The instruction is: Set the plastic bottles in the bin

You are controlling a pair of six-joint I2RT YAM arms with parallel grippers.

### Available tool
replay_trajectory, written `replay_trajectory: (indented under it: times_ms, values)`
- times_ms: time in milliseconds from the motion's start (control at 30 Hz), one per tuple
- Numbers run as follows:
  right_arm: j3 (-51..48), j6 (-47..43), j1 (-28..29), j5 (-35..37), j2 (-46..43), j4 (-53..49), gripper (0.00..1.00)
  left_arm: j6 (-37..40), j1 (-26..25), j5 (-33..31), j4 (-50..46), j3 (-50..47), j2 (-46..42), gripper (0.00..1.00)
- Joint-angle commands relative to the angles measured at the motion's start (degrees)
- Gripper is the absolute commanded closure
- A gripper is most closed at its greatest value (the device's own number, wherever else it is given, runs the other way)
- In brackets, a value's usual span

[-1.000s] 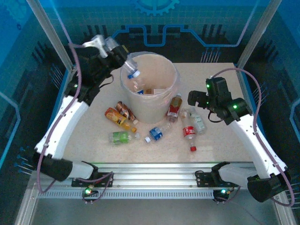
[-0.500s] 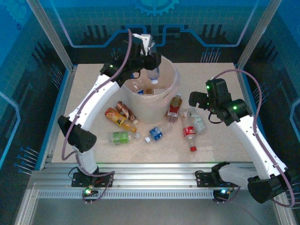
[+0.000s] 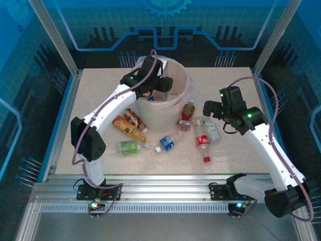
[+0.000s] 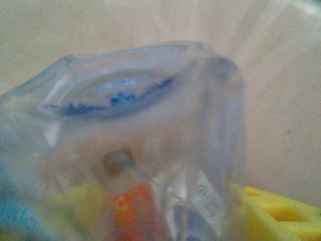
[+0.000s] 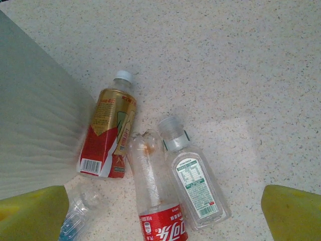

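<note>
The bin (image 3: 183, 90) stands at the back middle of the table. My left gripper (image 3: 164, 84) reaches down into it. In the left wrist view a clear bottle with a blue label (image 4: 130, 100) sits blurred right against the camera, between my yellow fingers (image 4: 283, 211); whether they still press it is unclear. Several plastic bottles lie on the table: an orange one (image 3: 123, 125), a green one (image 3: 129, 146), a blue-labelled one (image 3: 167, 142). My right gripper (image 3: 210, 108) hangs open above a red-and-gold bottle (image 5: 108, 133), a red-labelled one (image 5: 150, 175) and a clear flat one (image 5: 193, 181).
A brown bottle (image 3: 134, 118) lies beside the orange one. The bin's wall (image 5: 35, 130) stands close to the left of my right gripper. More bottles lie in the bin's bottom (image 3: 159, 98). Blue enclosure walls and posts (image 3: 52, 40) ring the table.
The left arm has swung from the bin's left rim to over its middle and dipped inside, carrying the blue-labelled bottle. The right arm has hardly moved.
</note>
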Motion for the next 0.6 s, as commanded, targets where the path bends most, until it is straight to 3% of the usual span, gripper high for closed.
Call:
replay_trajectory:
  times_ms: [0, 167, 333, 567]
  values:
    - [-0.5, 1.0, -1.0, 0.3, 0.0, 0.4, 0.00, -0.8, -0.6, -0.4, 4.6, -3.1, -3.0, 0.34]
    - [-0.9, 1.0, -1.1, 0.3, -0.1, 0.4, 0.00, -1.4, -0.8, -0.3, 5.1, -5.2, -3.1, 0.25]
    - [-1.1, 1.1, -1.3, 0.3, 0.2, 0.4, 0.00, -1.8, -0.8, 0.4, 4.3, -5.0, -3.2, 0.01]
    - [-1.2, 1.0, -2.1, -0.9, 1.6, -0.6, 0.00, -2.0, -1.1, 0.2, 2.2, 1.0, -5.2, 0.01]
